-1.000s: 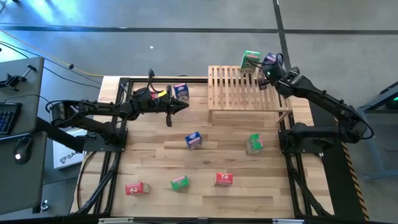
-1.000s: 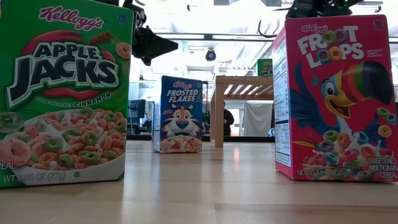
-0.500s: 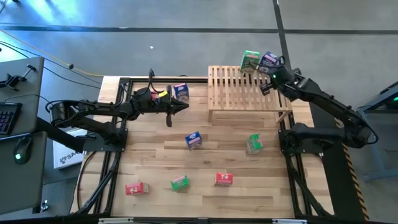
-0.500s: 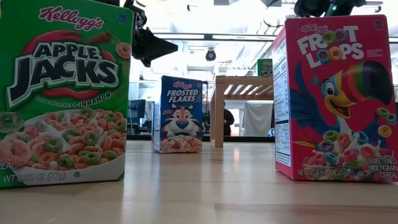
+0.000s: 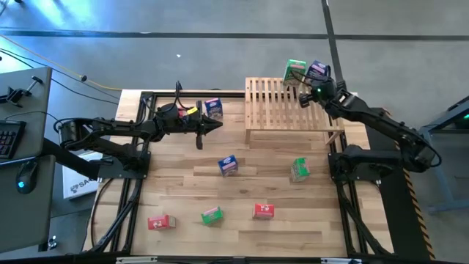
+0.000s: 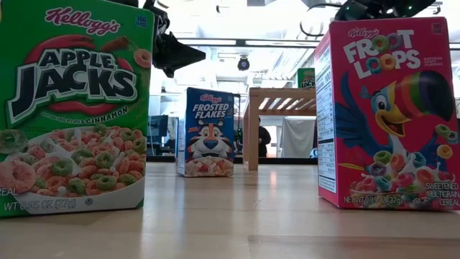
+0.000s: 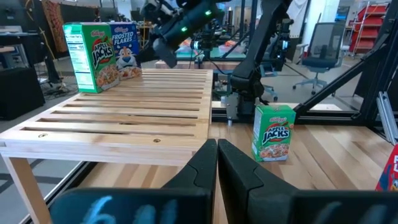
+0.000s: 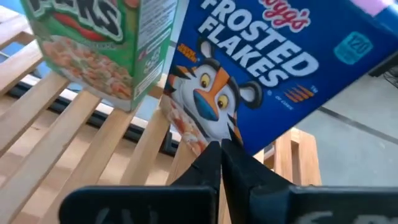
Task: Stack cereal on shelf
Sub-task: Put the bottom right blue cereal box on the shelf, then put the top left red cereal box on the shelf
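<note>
My right fingers [image 8: 219,152], pressed together, touch the blue box [image 8: 261,68] at the shelf's [image 5: 286,110] upper-right corner in the high view. A further nudge could tip it off. Left fingers [image 5: 218,125] together, idle.

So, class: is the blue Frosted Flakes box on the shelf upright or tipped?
Upright: the blue Frosted Flakes box stands on the shelf beside the green box.

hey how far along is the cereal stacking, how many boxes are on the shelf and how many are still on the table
Done: two boxes stand on the shelf at its far right corner, a green box and a blue box.
In hand: nothing. The right gripper is shut beside the blue box; the left gripper is shut and empty above the table.
Left: six boxes visible on the table, two blue, two green, two red.
</note>
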Robot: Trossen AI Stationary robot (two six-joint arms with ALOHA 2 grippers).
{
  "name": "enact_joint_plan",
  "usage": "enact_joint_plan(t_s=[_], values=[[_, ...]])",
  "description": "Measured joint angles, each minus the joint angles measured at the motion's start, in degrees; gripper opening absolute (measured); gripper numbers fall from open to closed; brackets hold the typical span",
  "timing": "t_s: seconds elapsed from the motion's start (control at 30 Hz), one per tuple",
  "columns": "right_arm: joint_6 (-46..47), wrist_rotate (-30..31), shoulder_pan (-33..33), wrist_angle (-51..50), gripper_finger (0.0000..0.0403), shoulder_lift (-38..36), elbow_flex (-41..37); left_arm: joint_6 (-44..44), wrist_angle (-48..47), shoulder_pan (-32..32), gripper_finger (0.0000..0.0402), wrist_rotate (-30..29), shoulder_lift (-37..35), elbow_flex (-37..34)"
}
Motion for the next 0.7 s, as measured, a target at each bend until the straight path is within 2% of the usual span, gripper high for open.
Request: enact_joint_plan(t_s=[0.17, 0.43, 0.6, 0.7], values=[[0.19, 2.35, -0.81, 0.09, 0.0, -0.09, 0.0, -0.22, -0.02, 0.0, 0.0005, -0.02, 0.0, 0.02], [-0.18, 2.22, -0.89, 0.42, 0.0, -0.15, 0.04, -0.86, -0.29, -0.02, 0.0005, -0.17, 0.0, 0.02], [0.91, -3.34, 3.02, -5.87, 0.0, -4.02, 0.79, -3.75, -0.55, 0.04, 0.0005, 0.5, -0.25, 0.02], [0.29, -6.19, 7.38, -4.27, 0.0, -8.52, -3.41, -6.07, -3.81, 0.37, 0.0003, 1.58, -1.62, 1.11]])
